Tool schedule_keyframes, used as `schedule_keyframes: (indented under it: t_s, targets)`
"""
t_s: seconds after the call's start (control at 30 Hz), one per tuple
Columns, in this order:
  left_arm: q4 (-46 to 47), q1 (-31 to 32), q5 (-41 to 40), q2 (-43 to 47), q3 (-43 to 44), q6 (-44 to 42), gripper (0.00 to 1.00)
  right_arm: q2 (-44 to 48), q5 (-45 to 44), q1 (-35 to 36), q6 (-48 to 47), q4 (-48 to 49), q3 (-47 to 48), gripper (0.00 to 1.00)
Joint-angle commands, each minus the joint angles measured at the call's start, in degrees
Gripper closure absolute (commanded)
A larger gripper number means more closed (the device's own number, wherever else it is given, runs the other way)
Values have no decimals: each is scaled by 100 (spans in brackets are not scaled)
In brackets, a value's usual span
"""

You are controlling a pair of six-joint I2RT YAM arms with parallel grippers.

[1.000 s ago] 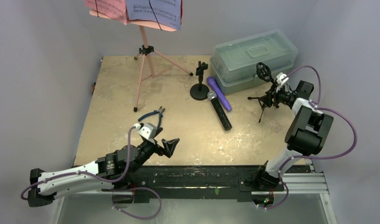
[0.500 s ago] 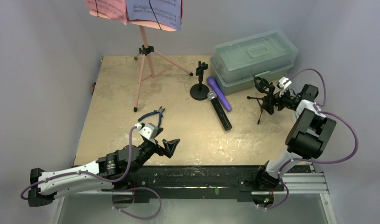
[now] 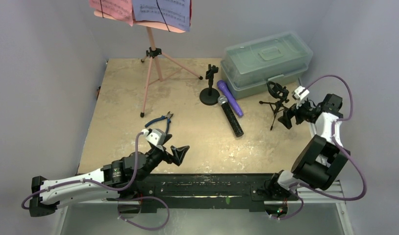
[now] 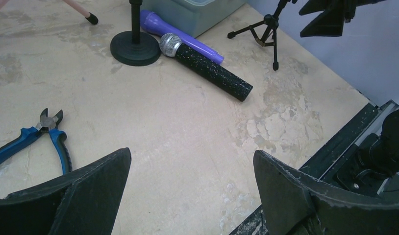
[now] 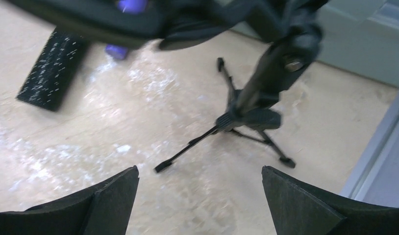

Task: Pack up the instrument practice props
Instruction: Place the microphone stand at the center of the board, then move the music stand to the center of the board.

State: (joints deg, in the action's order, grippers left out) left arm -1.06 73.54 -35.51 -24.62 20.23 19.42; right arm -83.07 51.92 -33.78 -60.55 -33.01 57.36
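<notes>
At the near table edge:

1. Left gripper (image 3: 177, 152): fingers spread wide, holding nothing, hovering well above bare tabletop (image 3: 124, 88).
2. Blue-handled pliers (image 3: 159, 120): lying flat just beyond the left gripper. Not a prop.
3. Right gripper (image 3: 288, 116): jaws wide apart, empty, just beside the tripod mic support (image 3: 275, 100) but not touching it.
4. Tripod mic support: standing upright on its legs, clip on top, near the right edge and in front of the box.
5. Black silver-headed mic (image 3: 230, 115): lying mid-table, its head toward the far side.
6. Purple mic (image 3: 230, 98): lying alongside the black mic, touching or almost touching it.
7. Round-base mic support (image 3: 209, 90): upright, just left of both mics.
8. Translucent greenish lidded box (image 3: 266, 61): far right, lid shut.
9. Pink tripod music rack (image 3: 153, 58): far left, fully set up, carrying a lavender sheet (image 3: 161, 10) and a pink sheet (image 3: 112, 7).

Step in hand, as judged: the tripod support is the item being handled, and no prop is packed yet. The next move calls for closing squarely on the slim stem without tipping its legs. If the box is the container, its lid must be opened first.

Writing: staves are printed on the sheets but are too small to read. No brand or label is legible.
</notes>
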Motion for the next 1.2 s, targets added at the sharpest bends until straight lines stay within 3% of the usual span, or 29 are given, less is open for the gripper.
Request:
schedule_keyframes:
  t_s: [0.0, 0.17, 0.3, 0.43, 0.57, 0.8, 0.97, 1.03, 1.17]
  targets:
    - [119, 2, -376, -215, 399, 136, 4, 779, -344, -13, -431, -1259, -223, 1]
    - [294, -21, -896, -719, 701, -133, 2, 1718, -524, -6, -654, -2402, -239, 1]
    - [681, -429, -637, -1271, 936, -482, 1, 2416, -6, 13, -686, -3145, -142, 1]
    - [985, -1672, 699, -1950, 1221, -307, 1, 2704, 768, 373, -287, -3395, -38, 1]
    - [1179, -2888, 1973, -2637, 1551, -38, 1, 2636, 1137, 1225, 969, -2639, -179, 1]
    - [1411, -4548, 3107, -3398, 1939, 228, 0, 2634, 1583, 1489, 1637, -1973, -427, 1]
    - [3222, -5691, 3788, -3873, 1654, 780, 2, 2497, 1841, 1489, 1319, -2231, -379, 1]
    - [4024, -6053, 3976, -4217, 1655, 945, 2, 2469, 1860, 1490, 585, -2829, -256, 1]
    - [4754, -6467, 4471, -5067, 2191, 1081, 3, 2726, 1869, 1492, 369, -3004, -291, 1]
